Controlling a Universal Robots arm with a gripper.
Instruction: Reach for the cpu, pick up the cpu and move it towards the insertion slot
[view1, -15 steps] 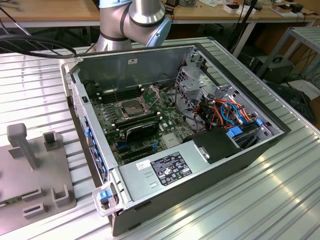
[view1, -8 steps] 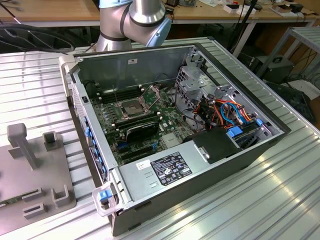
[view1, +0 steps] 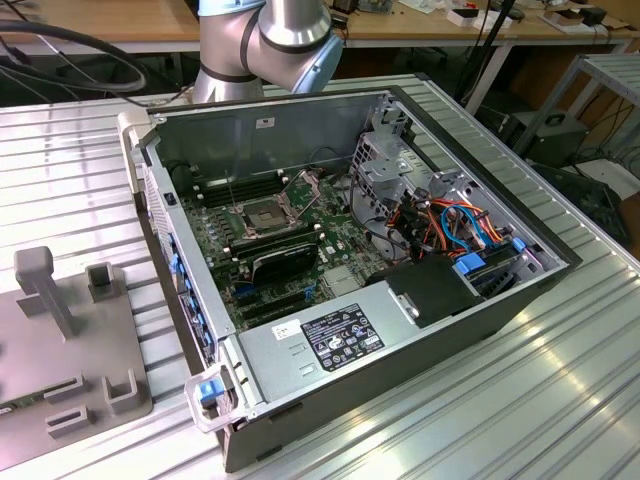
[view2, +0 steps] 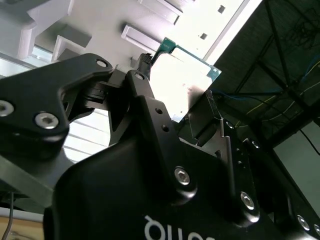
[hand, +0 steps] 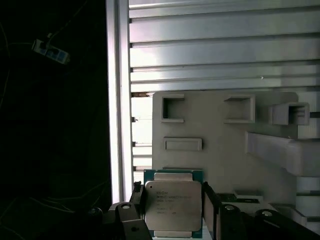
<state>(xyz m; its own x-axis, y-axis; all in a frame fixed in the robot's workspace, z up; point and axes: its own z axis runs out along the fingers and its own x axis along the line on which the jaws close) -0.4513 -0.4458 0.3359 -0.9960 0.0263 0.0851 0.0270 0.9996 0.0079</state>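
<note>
The cpu (hand: 173, 202) is a small square chip with a pale metal face and a green rim. It sits between the two black fingers of my gripper (hand: 173, 206), which is shut on it. In the second wrist view the cpu (view2: 186, 82) shows bright between the fingertips (view2: 143, 75) of the gripper (view2: 177, 92). It is held up above the grey fixture plate (hand: 215, 160). The insertion slot (view1: 262, 213), a square socket with its metal frame raised, lies on the motherboard inside the open computer case (view1: 470, 310). The arm (view1: 265, 40) is at the top edge of the exterior view.
The grey fixture plate (view1: 60, 330) with raised holders lies on the ribbed metal table (view1: 520, 400) at the exterior view's left. Inside the case are a black card (view1: 285, 258), a drive cage (view1: 385, 165), coloured cables (view1: 450, 225) and a power supply (view1: 330, 345).
</note>
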